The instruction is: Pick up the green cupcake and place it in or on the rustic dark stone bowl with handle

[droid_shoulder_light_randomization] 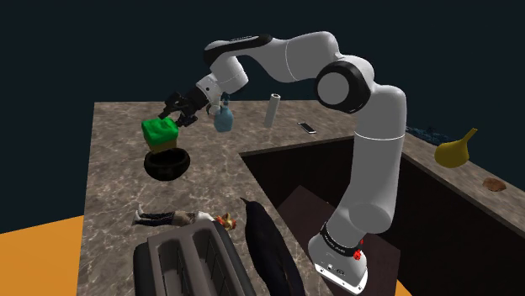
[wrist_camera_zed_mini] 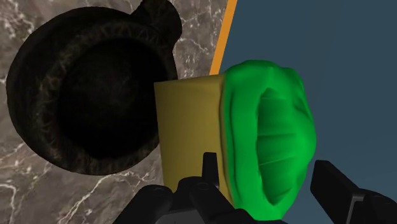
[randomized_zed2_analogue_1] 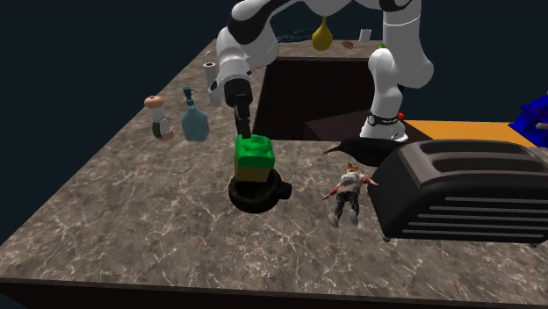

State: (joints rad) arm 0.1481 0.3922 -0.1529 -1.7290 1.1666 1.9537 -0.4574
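The green cupcake (droid_shoulder_light_randomization: pixel 160 132) has a green top and a tan base. It is tilted just above the dark stone bowl (droid_shoulder_light_randomization: pixel 167 163), which stands on the marble counter. My black gripper (droid_shoulder_light_randomization: pixel 179 112) is open by the cupcake on the side facing the arm. From the second exterior view the cupcake (randomized_zed2_analogue_1: pixel 254 156) sits right over the bowl (randomized_zed2_analogue_1: pixel 256 192), below the gripper (randomized_zed2_analogue_1: pixel 243 123). In the wrist view the fingers (wrist_camera_zed_mini: pixel 210 168) stand apart by the green top (wrist_camera_zed_mini: pixel 270 137), and the bowl (wrist_camera_zed_mini: pixel 89 95) with its handle lies beyond the tan base.
A blue bottle (droid_shoulder_light_randomization: pixel 223 116), a white cylinder (droid_shoulder_light_randomization: pixel 271 109) and a phone (droid_shoulder_light_randomization: pixel 307 128) stand further back. A doll (droid_shoulder_light_randomization: pixel 181 218), a dark toaster (droid_shoulder_light_randomization: pixel 195 262) and a black bird-like shape (droid_shoulder_light_randomization: pixel 269 244) lie nearer. A sunken recess (droid_shoulder_light_randomization: pixel 311 181) opens beside the arm's stand.
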